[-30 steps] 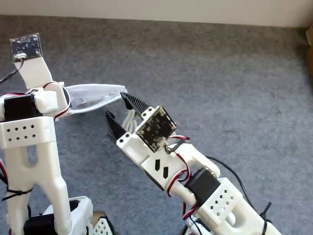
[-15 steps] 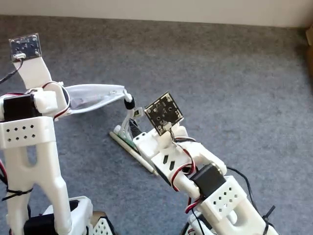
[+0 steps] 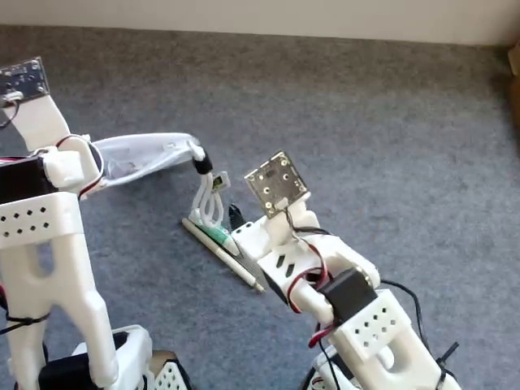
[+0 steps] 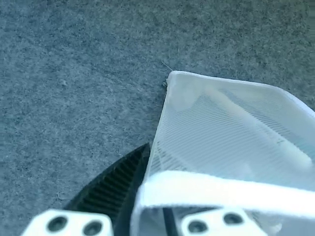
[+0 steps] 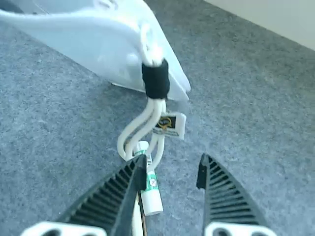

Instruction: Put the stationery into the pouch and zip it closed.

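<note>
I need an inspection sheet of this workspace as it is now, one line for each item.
Surface: grey carpet, flat.
Job's things: white mesh pouch, held up at one end; its cord loop hangs down toward the pen, which lies on the carpet.
Clutter: nothing seen.
Grippers: left gripper, jaws shut on the pouch; right gripper, jaws open, above the pen.
Cables: red and black wires on the right arm.
Surroundings: pale wall along the far edge.
</note>
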